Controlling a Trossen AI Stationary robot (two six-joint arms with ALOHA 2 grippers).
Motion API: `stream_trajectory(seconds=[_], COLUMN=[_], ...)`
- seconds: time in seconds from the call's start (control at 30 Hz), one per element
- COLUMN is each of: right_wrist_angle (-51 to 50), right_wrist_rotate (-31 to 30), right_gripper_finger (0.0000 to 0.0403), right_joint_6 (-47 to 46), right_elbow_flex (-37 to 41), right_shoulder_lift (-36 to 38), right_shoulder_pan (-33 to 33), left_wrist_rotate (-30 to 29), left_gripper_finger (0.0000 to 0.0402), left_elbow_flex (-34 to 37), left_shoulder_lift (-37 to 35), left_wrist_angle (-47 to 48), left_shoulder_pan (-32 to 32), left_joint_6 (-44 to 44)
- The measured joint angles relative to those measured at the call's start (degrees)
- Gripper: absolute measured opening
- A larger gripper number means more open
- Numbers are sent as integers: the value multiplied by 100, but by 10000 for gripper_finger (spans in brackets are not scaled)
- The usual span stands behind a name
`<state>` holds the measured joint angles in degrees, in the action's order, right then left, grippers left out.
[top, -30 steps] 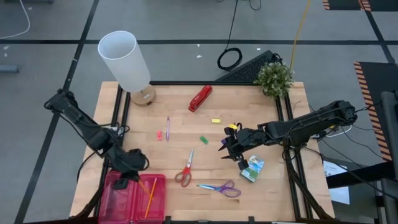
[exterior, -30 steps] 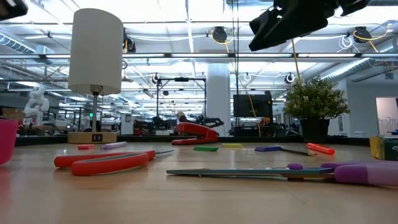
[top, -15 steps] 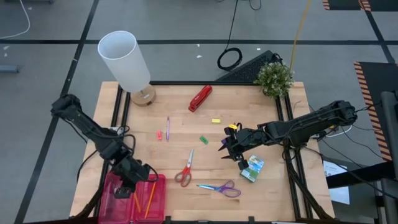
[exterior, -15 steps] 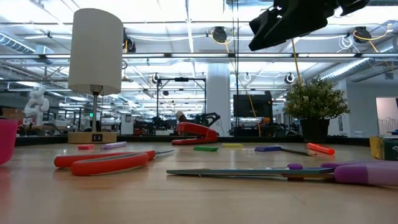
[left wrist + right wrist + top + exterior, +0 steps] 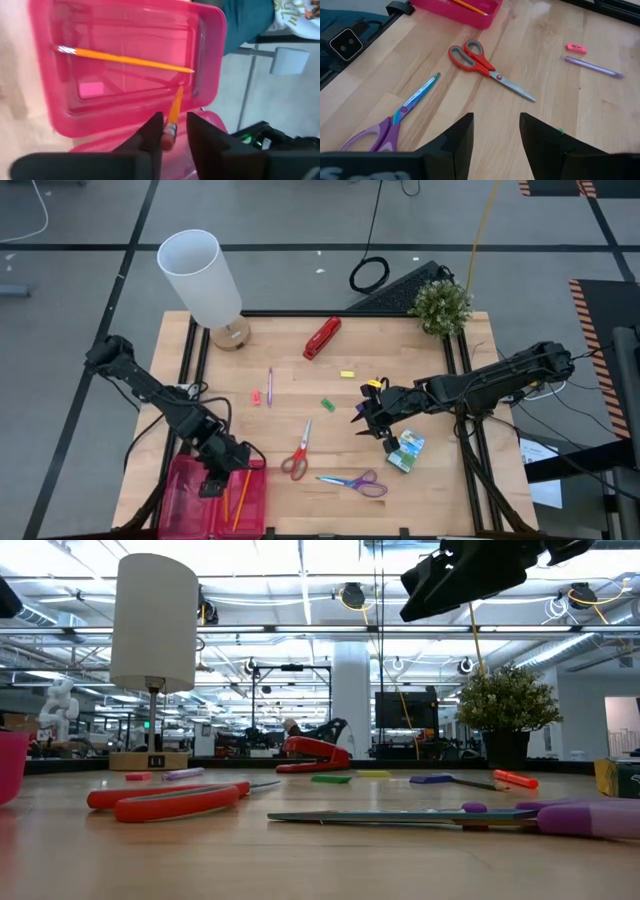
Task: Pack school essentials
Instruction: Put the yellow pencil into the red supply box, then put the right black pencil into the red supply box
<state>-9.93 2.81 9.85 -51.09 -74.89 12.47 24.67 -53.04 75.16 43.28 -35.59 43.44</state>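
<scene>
An open pink box (image 5: 200, 505) sits at the table's near left corner with one orange pencil (image 5: 125, 60) lying in it. My left gripper (image 5: 220, 478) hangs over the box, part open around a second orange pencil (image 5: 175, 107). My right gripper (image 5: 372, 420) hovers open above the table's right half, beside the green-yellow crayon box (image 5: 406, 451). Flat on the wood lie red scissors (image 5: 298, 452), purple scissors (image 5: 355, 482), a purple pen (image 5: 269, 385) and pink (image 5: 256, 396), green (image 5: 327, 405) and yellow (image 5: 347, 374) erasers. My left gripper has the pencil's eraser end (image 5: 168, 134) between its two fingers. The fingers come from above, slanting down, and the pencil lies along them. It is tilted, its point (image 5: 181, 89) down inside the pink box by the box's wall.
A red stapler (image 5: 322, 337) lies at the far middle. A white-shaded lamp (image 5: 205, 280) stands at the far left corner and a small potted plant (image 5: 440, 305) at the far right. Bare wood shows between the scissors and the near edge.
My left gripper has gone toward the table's near edge and a little right, from beside the pink box's far rim to over the box. It has carried the held pencil along, so the pencil's point now dips into the box.
</scene>
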Motion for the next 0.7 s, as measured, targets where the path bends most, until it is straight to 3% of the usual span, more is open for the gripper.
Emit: stream_trajectory(seconds=[0.33, 0.53, 0.7], right_wrist_angle=[-2, -3, 255], right_wrist_rotate=[-181, -304, -444], right_gripper_finger=[150, 150, 150], right_joint_6=[-11, -68, -273], right_elbow_flex=[0, 12, 294], right_shoulder_lift=[0, 0, -4], right_shoulder_pan=[4, 2, 16], left_wrist_rotate=[-524, -983, -1911], left_gripper_finger=[175, 184, 184], left_elbow_flex=[0, 0, 0], left_shoulder_lift=[0, 0, 0], left_wrist_angle=[-192, -309, -358], left_shoulder_pan=[13, 28, 16], left_joint_6=[-85, -390, -608])
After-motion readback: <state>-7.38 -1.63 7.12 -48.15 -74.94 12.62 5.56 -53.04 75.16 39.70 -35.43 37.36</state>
